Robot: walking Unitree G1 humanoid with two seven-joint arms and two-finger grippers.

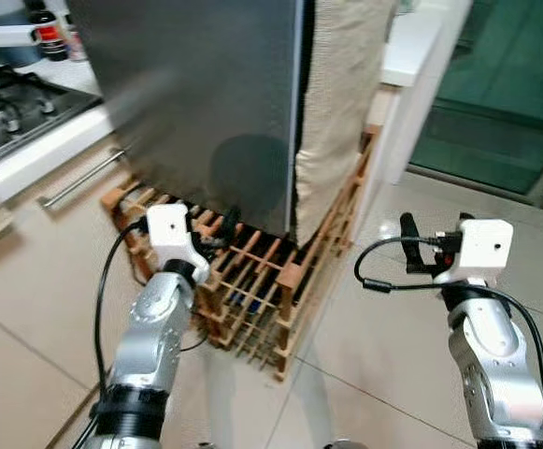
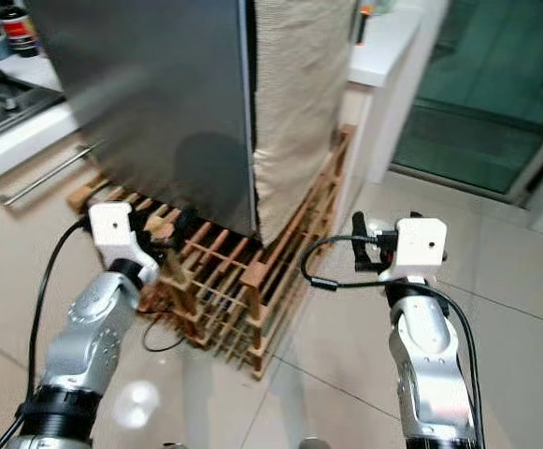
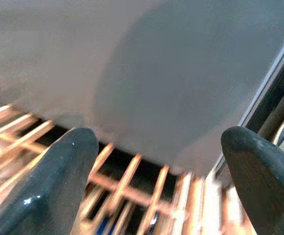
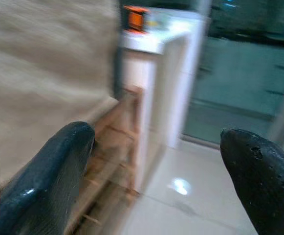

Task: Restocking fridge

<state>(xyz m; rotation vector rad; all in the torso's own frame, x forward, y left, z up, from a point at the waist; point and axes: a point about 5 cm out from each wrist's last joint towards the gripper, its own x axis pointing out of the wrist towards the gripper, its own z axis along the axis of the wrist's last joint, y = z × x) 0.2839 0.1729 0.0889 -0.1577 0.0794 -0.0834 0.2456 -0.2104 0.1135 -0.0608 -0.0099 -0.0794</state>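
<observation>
**A:** Fingers first: your left gripper [image 3: 156, 181] has both fingers spread wide with nothing between them, and your right gripper [image 4: 156, 181] is the same, wide apart and empty.

**B:** Where is the fridge from there?

**A:** The fridge [image 1: 206, 103] stands right in front of you, a tall grey steel box with its door closed, sitting on a wooden slat rack [image 1: 252, 290]. A beige cloth [image 1: 341, 103] hangs down its right side. Your left gripper is held low, near the bottom of the door, above the rack. Your right one hangs over the floor tiles [image 1: 374, 374], well apart from the fridge, to its right.

**B:** How will the door handle?

**A:** Judging by its look, you should expect it to be heavy and stiff, with a smooth face that gives your fingers nothing to bite on. No handle can be made out. The dark seam [image 1: 301, 112] along the right edge of the door, just beside the cloth, looks like your best place to hook in and pull.

**B:** Anything to stock?

**A:** Neither gripper carries any. Bottles [image 1: 51, 33] stand by the stove [image 1: 14, 108] on your left.
</observation>
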